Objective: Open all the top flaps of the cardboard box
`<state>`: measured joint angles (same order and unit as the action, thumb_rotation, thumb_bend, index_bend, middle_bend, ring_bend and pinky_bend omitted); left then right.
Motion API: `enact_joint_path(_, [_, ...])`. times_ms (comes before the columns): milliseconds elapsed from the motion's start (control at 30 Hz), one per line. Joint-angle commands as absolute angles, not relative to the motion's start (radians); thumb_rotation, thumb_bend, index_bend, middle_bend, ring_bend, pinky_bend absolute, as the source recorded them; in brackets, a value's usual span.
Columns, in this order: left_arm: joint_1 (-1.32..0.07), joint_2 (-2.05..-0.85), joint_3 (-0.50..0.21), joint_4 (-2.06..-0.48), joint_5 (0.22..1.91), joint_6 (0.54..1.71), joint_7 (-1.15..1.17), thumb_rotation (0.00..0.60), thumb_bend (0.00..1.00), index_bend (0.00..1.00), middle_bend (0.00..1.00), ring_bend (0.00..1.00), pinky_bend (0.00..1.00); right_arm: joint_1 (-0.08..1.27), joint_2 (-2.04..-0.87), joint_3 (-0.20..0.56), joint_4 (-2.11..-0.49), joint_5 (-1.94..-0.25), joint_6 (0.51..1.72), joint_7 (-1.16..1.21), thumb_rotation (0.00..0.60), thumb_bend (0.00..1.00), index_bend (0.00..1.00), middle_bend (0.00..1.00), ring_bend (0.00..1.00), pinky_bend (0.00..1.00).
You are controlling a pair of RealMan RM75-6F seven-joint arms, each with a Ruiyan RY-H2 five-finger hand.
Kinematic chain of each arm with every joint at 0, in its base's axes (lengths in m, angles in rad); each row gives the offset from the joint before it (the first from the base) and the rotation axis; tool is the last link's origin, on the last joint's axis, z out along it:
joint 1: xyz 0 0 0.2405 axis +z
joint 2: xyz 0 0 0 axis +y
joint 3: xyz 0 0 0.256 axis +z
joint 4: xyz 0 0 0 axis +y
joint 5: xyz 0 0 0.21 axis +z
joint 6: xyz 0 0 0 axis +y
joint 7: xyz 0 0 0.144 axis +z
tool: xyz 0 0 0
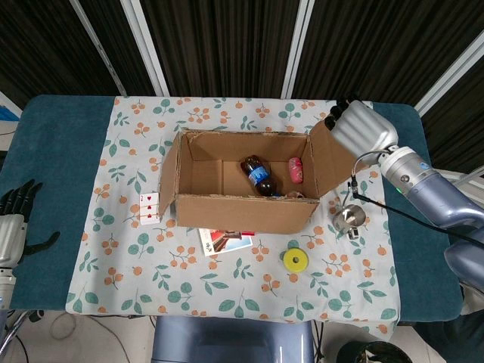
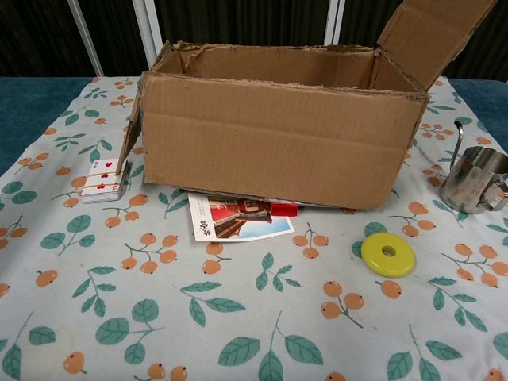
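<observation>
One cardboard box [image 1: 246, 212] is seen, with one dark bottle [image 1: 258, 176] and one pink object [image 1: 296, 169] lying inside it. One stack of playing cards [image 1: 150, 209], one photo card [image 1: 226, 240], one yellow ring [image 1: 296, 260] and one steel pitcher [image 1: 350, 217] are counted on the one floral cloth [image 1: 227, 287]. Two hands are seen: the left hand [image 1: 13, 227] and the right hand [image 1: 361, 128].

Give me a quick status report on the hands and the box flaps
Right hand against the right-end flap, which leans outward. Left hand idle at the table edge, holding nothing. Brown cardboard box open on top. Steel cup under that flap's swing.
</observation>
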<state>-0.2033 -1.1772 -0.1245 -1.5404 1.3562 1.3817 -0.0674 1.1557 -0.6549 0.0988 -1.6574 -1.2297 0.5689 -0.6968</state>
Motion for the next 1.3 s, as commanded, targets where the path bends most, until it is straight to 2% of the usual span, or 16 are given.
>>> enact_joint_path(33, [-0.204, -1.177, -0.123, -1.542, 1.359, 1.381, -0.067, 0.600, 0.20, 0.00, 0.00, 0.00, 0.00, 1.138, -0.648, 0.089, -1.657, -1.228, 0.570, -0.697, 0.600, 0.40, 0.23, 0.26, 0.22, 0.26])
enact_joint_path(333, [-0.200, -1.173, -0.124, -1.545, 1.363, 1.387, -0.070, 0.600, 0.20, 0.00, 0.00, 0.00, 0.00, 1.063, -0.679, 0.038, -1.616, -1.179, 0.589, -0.728, 0.600, 0.40, 0.23, 0.25, 0.22, 0.26])
enact_joint_path(467, [-0.200, -1.173, -0.123, -1.545, 1.364, 1.386, -0.064, 0.600, 0.20, 0.00, 0.00, 0.00, 0.00, 1.019, -0.697, 0.041, -1.627, -1.142, 0.658, -0.721, 0.600, 0.40, 0.23, 0.25, 0.22, 0.26])
enact_joint_path(633, [-0.200, -1.172, -0.115, -1.538, 1.370, 1.387, -0.030, 0.600, 0.20, 0.00, 0.00, 0.00, 0.00, 0.910, -0.743, 0.078, -1.693, -1.060, 0.871, -0.645, 0.600, 0.38, 0.18, 0.21, 0.19, 0.26])
enact_joint_path(800, [-0.193, -1.148, -0.101, -1.557, 1.372, 1.391, 0.050, 0.600, 0.15, 0.00, 0.00, 0.00, 0.00, 0.752, -0.816, 0.093, -1.824, -0.985, 1.139, -0.569, 0.600, 0.31, 0.01, 0.09, 0.10, 0.25])
enact_joint_path(867, [-0.188, -1.137, -0.095, -1.573, 1.370, 1.393, 0.077, 0.600, 0.14, 0.00, 0.00, 0.00, 0.00, 0.697, -0.839, 0.090, -1.868, -0.985, 1.214, -0.534, 0.600, 0.28, 0.00, 0.03, 0.06, 0.25])
enact_joint_path(1067, [-0.160, -1.116, -0.064, -1.599, 1.395, 1.425, 0.137, 0.600, 0.11, 0.00, 0.00, 0.00, 0.00, 0.510, -0.921, 0.023, -1.951, -1.076, 1.421, -0.423, 0.600, 0.24, 0.00, 0.00, 0.00, 0.24])
enact_joint_path(1200, [-0.152, -1.115, -0.055, -1.596, 1.408, 1.436, 0.155, 0.600, 0.10, 0.00, 0.00, 0.00, 0.00, 0.388, -0.997, -0.047, -1.914, -1.191, 1.535, -0.370, 0.600, 0.23, 0.00, 0.00, 0.00, 0.24])
enact_joint_path(1300, [-0.153, -1.111, -0.044, -1.597, 1.407, 1.418, 0.177, 0.600, 0.10, 0.00, 0.00, 0.00, 0.00, 0.332, -1.043, -0.085, -1.847, -1.249, 1.570, -0.355, 0.600, 0.23, 0.00, 0.00, 0.00, 0.24])
